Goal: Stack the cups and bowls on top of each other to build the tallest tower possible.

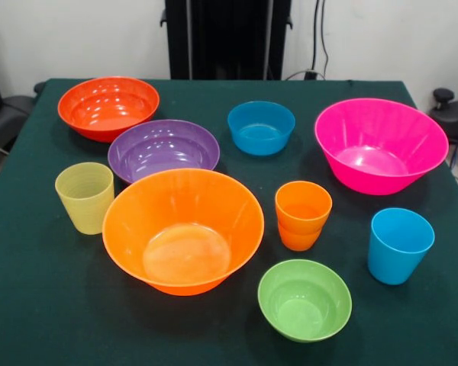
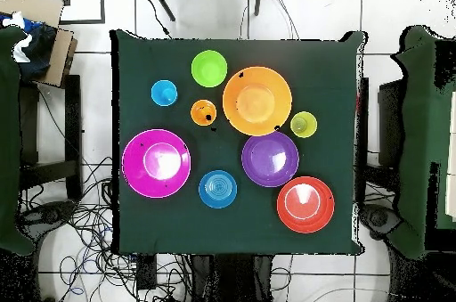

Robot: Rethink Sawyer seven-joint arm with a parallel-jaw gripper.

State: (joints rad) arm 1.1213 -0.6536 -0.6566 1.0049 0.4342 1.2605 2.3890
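All vessels stand apart and upright on the green table (image 1: 30,305); there is no tower. The large orange bowl (image 1: 183,229) (image 2: 256,100) is at front centre, with the purple bowl (image 1: 164,149) and red-orange bowl (image 1: 107,107) behind it. The hot pink bowl (image 1: 380,145) (image 2: 156,163) is at right and the blue bowl (image 1: 261,127) at the back middle. The lime green bowl (image 1: 304,299) is at the front. The ribbed yellow-green cup (image 1: 85,197) is at left and the sky blue cup (image 1: 398,245) at right. The orange cup (image 1: 302,215) shows a second rim, as if nested. No separate yellow cup shows. The gripper is out of view.
The robot's black pedestal (image 1: 227,38) stands behind the table's far edge. Other green-covered tables stand at both sides of the table, and cables (image 2: 89,227) lie on the floor. A cardboard box (image 2: 49,44) sits beside the table in the overhead view.
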